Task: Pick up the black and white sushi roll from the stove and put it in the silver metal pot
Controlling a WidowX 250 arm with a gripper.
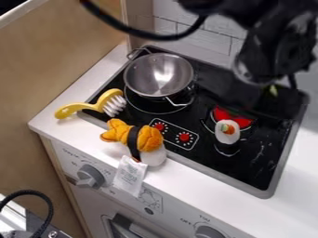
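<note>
Over the far right of the black stovetop (248,160), we see the gripper (272,98), dark and blurred; we cannot tell how far open it is or whether it holds the small green thing (273,90) we see against it. Nearer us sits a white toy roll (226,134) beside a red shape (242,121). We find a metal pot (158,74) far left, a yellow brush (84,108) left, and an orange-topped toy sushi (146,140) at the near edge.
</note>
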